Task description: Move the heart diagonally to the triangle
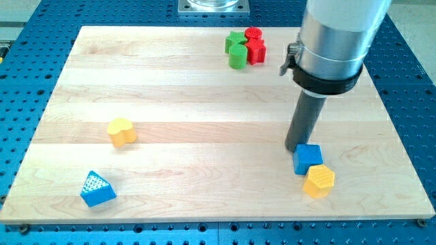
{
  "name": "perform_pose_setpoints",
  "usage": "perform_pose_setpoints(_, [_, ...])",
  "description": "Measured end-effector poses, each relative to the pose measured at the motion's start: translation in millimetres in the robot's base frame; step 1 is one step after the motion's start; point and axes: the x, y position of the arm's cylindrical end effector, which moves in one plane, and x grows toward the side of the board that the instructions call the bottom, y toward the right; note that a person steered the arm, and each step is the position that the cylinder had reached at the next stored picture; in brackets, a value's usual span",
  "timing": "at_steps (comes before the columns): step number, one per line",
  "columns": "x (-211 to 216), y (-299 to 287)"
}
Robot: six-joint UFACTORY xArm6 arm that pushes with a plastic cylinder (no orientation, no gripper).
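Note:
A yellow heart block [122, 131] lies on the wooden board at the view's left. A blue triangle block [97, 189] with a white dotted top lies below and left of it, near the board's bottom left corner. My tip [294, 148] rests on the board at the view's right, far from both. It touches or nearly touches the upper left corner of a blue cube [308, 158]. A yellow hexagon block [319, 181] sits just below and right of the blue cube.
At the view's top centre a cluster stands: two green blocks [236, 49] beside two red blocks [255, 45]. The wooden board [204, 102] lies on a blue perforated table [27, 82]. The arm's wide grey body [337, 34] hangs over the top right.

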Motion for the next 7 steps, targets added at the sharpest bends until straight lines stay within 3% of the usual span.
perform_pose_setpoints(1, [2,-29])
perform_pose_setpoints(3, [63,-189])
perform_pose_setpoints(4, [38,-282])
perform_pose_setpoints(5, [18,-340])
perform_pose_setpoints(6, [-30,-324])
perform_pose_setpoints(7, [-47,-229])
